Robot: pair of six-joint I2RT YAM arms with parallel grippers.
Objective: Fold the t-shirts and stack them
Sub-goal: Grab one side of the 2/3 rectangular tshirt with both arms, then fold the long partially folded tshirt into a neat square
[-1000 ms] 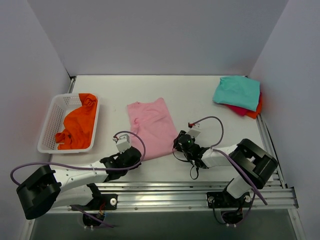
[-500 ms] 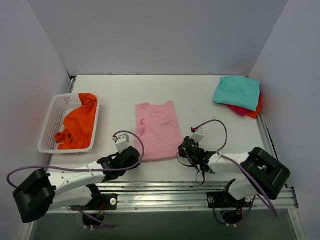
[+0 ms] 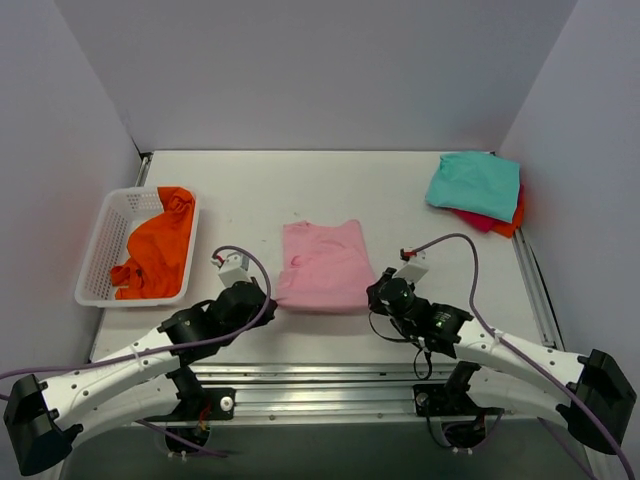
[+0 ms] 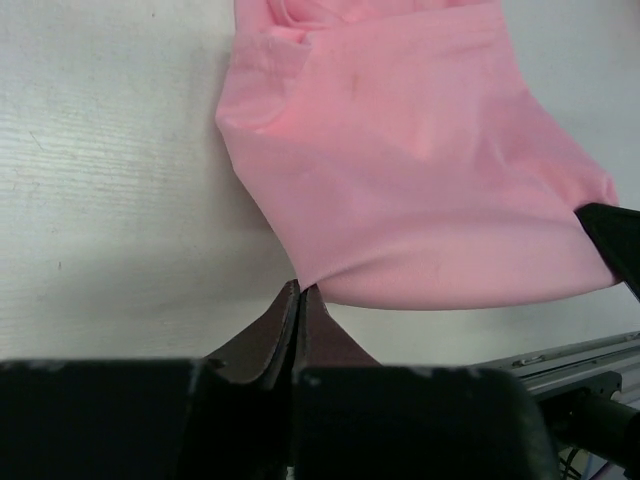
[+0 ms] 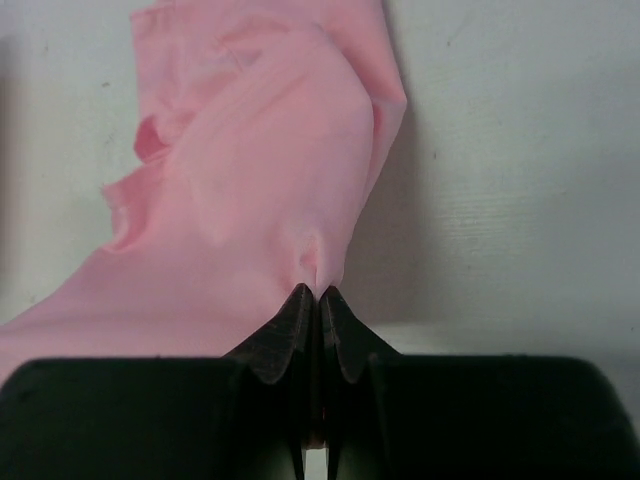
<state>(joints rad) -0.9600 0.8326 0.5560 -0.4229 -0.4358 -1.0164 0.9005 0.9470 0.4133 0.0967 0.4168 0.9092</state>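
Pinching the pink t-shirt [image 3: 322,266] at its lower edge, the left gripper [image 4: 300,290] had its jaws pressed together on the cloth's lower-left corner, while the right gripper [image 5: 318,293] had its jaws closed on a gathered fold at the lower-right corner. The shirt lay at the centre of the top view, its lower hem stretched between the two grippers, the rest spread on the white tabletop [image 3: 240,195] with some wrinkles. In the upper right of that view, a teal t-shirt [image 3: 475,185] rested folded on a red t-shirt [image 3: 478,222]. At the left, an orange t-shirt [image 3: 155,250] lay crumpled in a white mesh basket [image 3: 100,240].
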